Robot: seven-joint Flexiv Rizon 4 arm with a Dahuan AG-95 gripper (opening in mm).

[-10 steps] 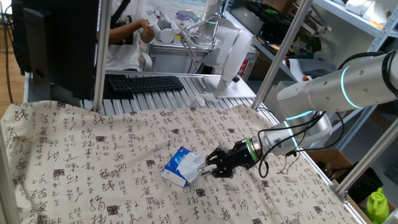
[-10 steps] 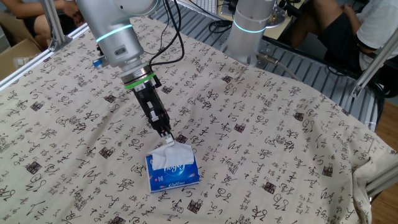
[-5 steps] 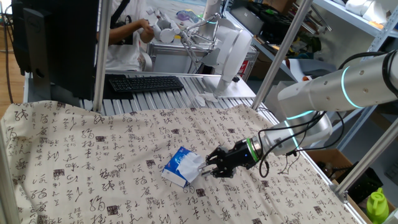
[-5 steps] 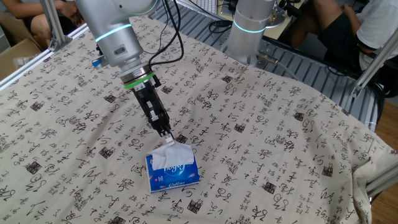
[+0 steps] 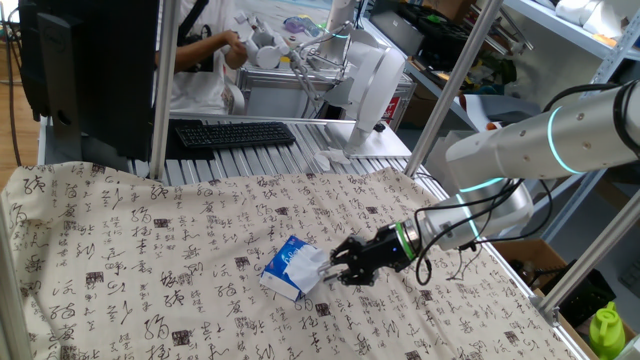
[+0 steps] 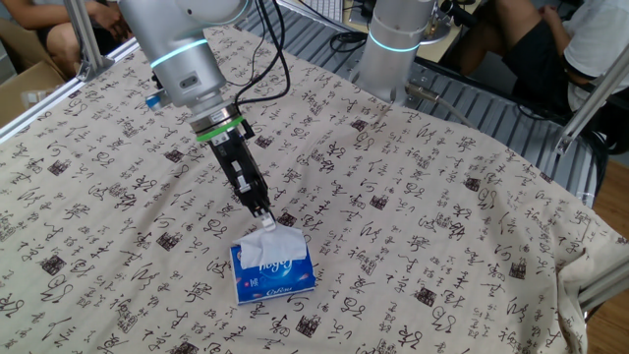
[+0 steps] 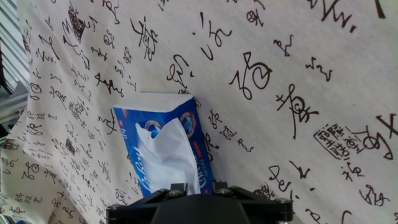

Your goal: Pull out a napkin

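A blue-and-white tissue pack [image 5: 286,274] lies on the patterned tablecloth [image 5: 150,250]; it also shows in the other fixed view [image 6: 283,280] and in the hand view [image 7: 132,134]. The white napkin [image 6: 262,245] sticks up out of the pack's slot, also visible in one fixed view [image 5: 317,262] and the hand view [image 7: 165,155]. My gripper [image 6: 263,216] reaches down at a slant to the pack's near end and its tips pinch the napkin's upper edge. It shows in one fixed view [image 5: 334,268] and the hand view [image 7: 199,186], where the napkin runs between the two fingers.
A black keyboard [image 5: 235,132] lies behind the cloth. A second robot base [image 6: 391,44] stands at the table's far side. Metal frame posts [image 5: 160,90] rise at the edges. People sit beyond the table.
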